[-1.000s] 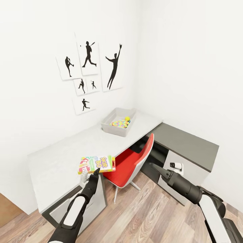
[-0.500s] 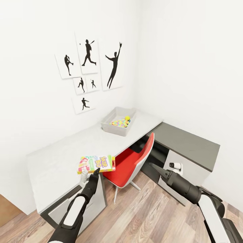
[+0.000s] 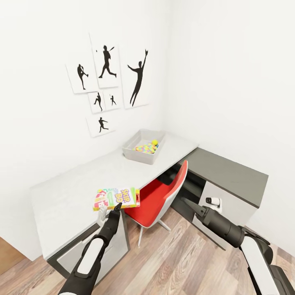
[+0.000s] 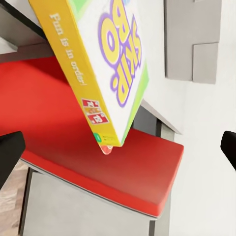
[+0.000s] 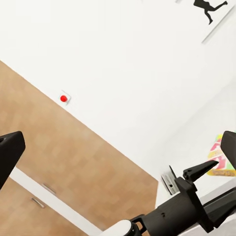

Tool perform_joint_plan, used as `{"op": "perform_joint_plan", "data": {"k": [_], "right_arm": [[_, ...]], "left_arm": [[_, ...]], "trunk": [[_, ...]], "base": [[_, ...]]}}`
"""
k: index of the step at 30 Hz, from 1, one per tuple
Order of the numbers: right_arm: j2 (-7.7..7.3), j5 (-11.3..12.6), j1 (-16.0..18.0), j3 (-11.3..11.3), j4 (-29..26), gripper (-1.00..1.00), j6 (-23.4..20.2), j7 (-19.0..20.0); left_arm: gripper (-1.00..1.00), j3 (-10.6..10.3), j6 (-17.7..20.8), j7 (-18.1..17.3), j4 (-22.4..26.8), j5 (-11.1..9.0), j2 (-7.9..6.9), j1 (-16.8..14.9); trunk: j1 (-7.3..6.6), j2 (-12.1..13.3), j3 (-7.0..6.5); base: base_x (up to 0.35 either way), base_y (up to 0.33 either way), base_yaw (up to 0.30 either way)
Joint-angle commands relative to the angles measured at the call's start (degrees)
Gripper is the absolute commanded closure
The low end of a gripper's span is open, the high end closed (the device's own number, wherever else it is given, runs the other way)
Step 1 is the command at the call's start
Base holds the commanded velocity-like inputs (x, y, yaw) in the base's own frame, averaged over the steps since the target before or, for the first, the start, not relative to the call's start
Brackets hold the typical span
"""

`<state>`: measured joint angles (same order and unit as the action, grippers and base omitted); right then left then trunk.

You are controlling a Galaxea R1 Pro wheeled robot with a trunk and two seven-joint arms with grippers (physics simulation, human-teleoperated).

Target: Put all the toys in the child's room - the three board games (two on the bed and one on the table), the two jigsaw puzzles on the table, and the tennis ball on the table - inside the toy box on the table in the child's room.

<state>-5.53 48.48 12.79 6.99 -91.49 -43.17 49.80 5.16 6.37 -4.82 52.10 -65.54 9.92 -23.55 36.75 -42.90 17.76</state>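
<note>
The white-green-red Skip-Bo board game [image 3: 116, 198] lies flat at the table's [image 3: 73, 192] front edge, and its near half juts out over the chair. In the left wrist view the board game's [image 4: 105, 69] corner hangs over the red seat. My left gripper [image 3: 117, 206] is just in front of it, open, with its fingers wide apart and not touching it. The toy box [image 3: 137, 156] stands at the table's far end. Inside it lie colourful jigsaw puzzles [image 3: 145, 149] and the tennis ball [image 3: 154, 143]. My right gripper [image 3: 190, 203] hangs open and empty over the floor. The bed is out of view.
A red-and-white swivel chair [image 3: 157, 196] is tucked under the table between my arms. The lower dark grey shelf section [image 3: 229, 174] runs along the right wall. Baseball silhouette prints [image 3: 106, 78] hang above the table. A red wall button [image 5: 63, 98] sits beside a wooden door.
The whole picture has spread outward a little, so the camera has moved. Both arms and the Skip-Bo carton keep their places relative to each other.
</note>
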Motion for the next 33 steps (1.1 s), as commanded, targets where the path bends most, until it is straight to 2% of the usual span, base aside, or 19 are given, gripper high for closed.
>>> {"op": "perform_joint_plan", "data": {"k": [1, 9, 21, 27, 33], "right_arm": [[-0.01, 0.22, 0.04, 0.03, 0.0, -1.0, -0.33, 0.03], [-0.01, 0.22, 0.04, 0.11, 0.0, -1.0, -0.31, -0.02], [-0.01, 0.22, 0.04, 0.08, 0.0, -1.0, -0.26, -0.06], [-0.01, 0.15, 0.04, 0.05, 0.0, -1.0, -0.25, -0.06], [-0.01, -0.37, 0.04, 0.04, 0.0, -1.0, -0.25, -0.06]], "left_arm": [[-1.0, 0.27, 0.56, -0.28, 0.01, -0.57, 0.08, -0.03], [-1.0, -0.62, 0.5, -0.36, 0.01, -0.79, 0.08, -0.01], [-1.0, -0.84, 0.42, -1.03, 0.01, -0.82, 0.08, -0.01], [-1.0, -0.9, 0.41, -3.91, 0.01, -0.73, 0.08, -0.01], [-1.0, -0.87, 0.34, -5.28, 0.01, -0.53, 0.08, -0.01]], "trunk": [[0.24, -0.48, 0.26], [1.99, -3.69, 1.7], [4.63, -8.5, 3.85], [4.63, -8.5, 3.85], [4.63, -8.5, 3.85]], "base": [[0.0, 0.0, 0.0], [0.0, 0.0, 0.0], [0.0, 0.0, 0.0], [0.0, 0.0, 0.0], [0.0, 0.0, 0.0]]}}
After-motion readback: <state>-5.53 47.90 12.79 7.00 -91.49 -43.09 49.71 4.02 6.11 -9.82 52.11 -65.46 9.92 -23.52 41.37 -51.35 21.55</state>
